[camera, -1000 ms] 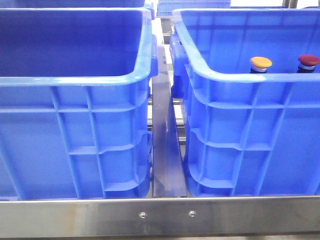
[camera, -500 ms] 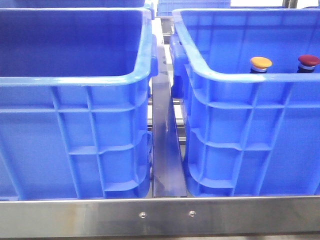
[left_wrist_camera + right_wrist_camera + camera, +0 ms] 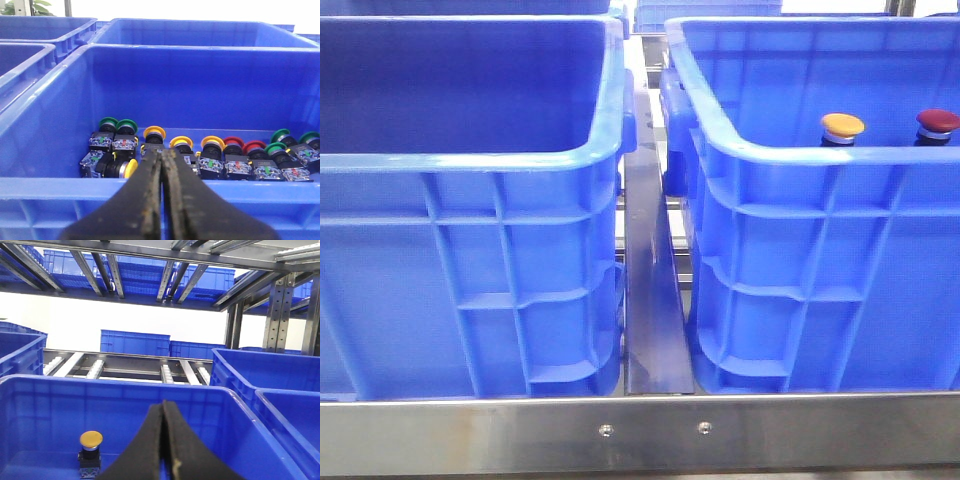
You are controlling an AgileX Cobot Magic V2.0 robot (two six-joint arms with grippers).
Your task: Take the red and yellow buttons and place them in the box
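In the front view a yellow button [image 3: 842, 125] and a dark red button [image 3: 937, 121] stand upright inside the right blue crate [image 3: 760, 152]; neither gripper shows there. The right wrist view shows the yellow button [image 3: 91, 439] on its dark base, standing off to one side of my right gripper [image 3: 163, 403], which is shut and empty above the crate's inside. My left gripper [image 3: 162, 153] is shut with nothing in it, poised over the near rim of another blue crate [image 3: 60, 180]. That crate holds a row of yellow buttons [image 3: 181, 142], red buttons [image 3: 233, 143] and green buttons [image 3: 108, 123].
A second blue crate [image 3: 470, 160] stands at the left in the front view, its visible part bare, with a metal rail [image 3: 650, 300] between the two. A steel bar [image 3: 640, 432] runs across the front. More blue crates and steel racking [image 3: 280, 315] stand behind.
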